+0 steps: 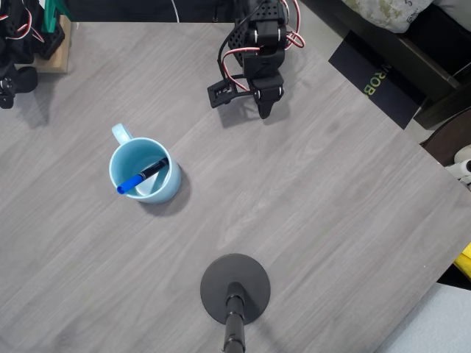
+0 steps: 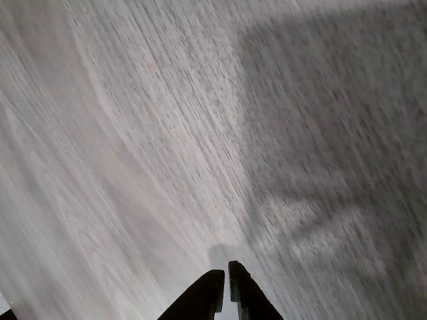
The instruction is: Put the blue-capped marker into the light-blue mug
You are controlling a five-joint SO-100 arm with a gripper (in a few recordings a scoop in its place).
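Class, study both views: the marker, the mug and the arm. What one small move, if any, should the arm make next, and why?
Probably none beyond resting where it is. In the overhead view the blue-capped marker already leans inside the light-blue mug, cap at the rim, and the tool sits well away near the table's far edge. In the wrist view its fingers are nearly together over bare table, holding nothing.

A grey wood-grain table [image 1: 316,191] carries the light-blue mug [image 1: 171,187] and a round black stand base [image 1: 235,288].
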